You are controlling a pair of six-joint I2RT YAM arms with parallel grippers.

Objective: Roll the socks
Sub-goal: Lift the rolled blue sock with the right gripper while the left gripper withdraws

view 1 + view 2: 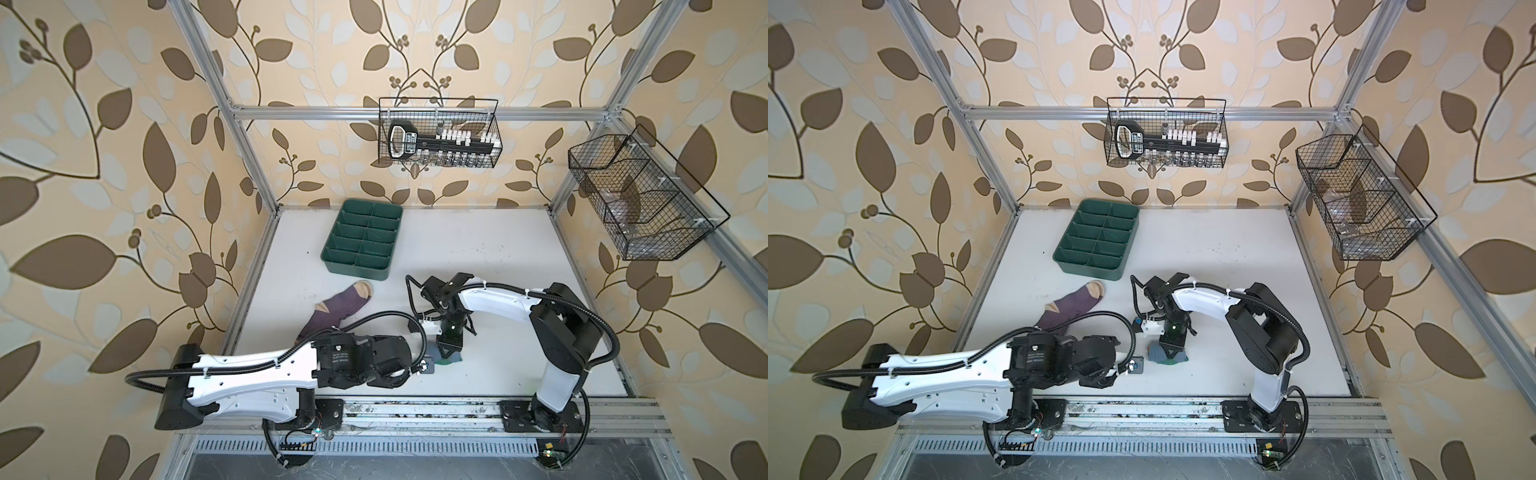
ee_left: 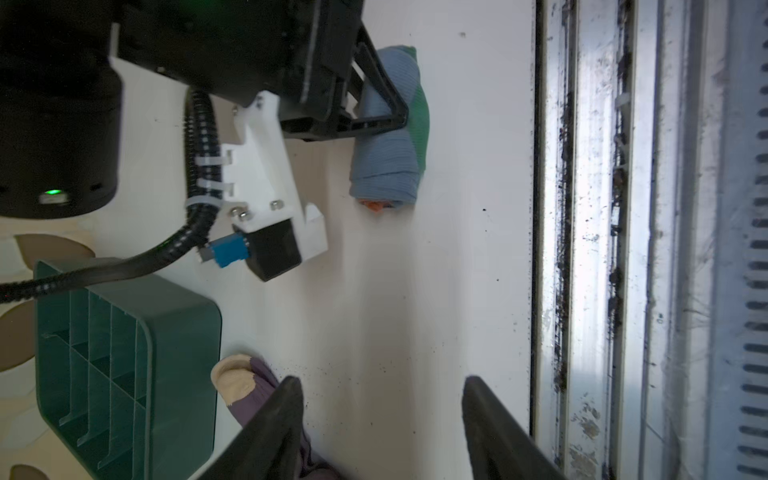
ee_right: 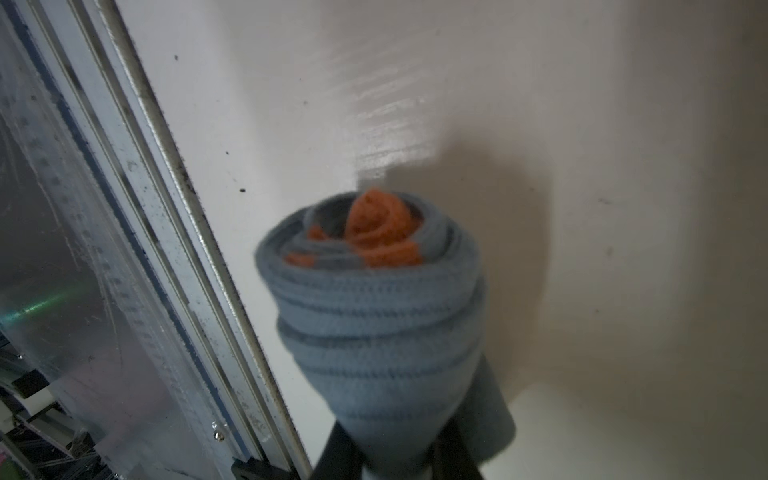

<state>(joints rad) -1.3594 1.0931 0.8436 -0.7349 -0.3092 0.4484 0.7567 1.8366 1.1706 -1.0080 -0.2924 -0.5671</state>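
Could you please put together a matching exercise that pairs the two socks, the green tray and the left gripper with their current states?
Things:
1. light blue sock
2. purple sock
3. green tray
4. left gripper

States:
A. open, holding nothing
B. lying flat, unrolled
C. rolled up, pinched by the right gripper
D. compartments empty

Pairs: 1-C, 2-B, 3-D, 4-A.
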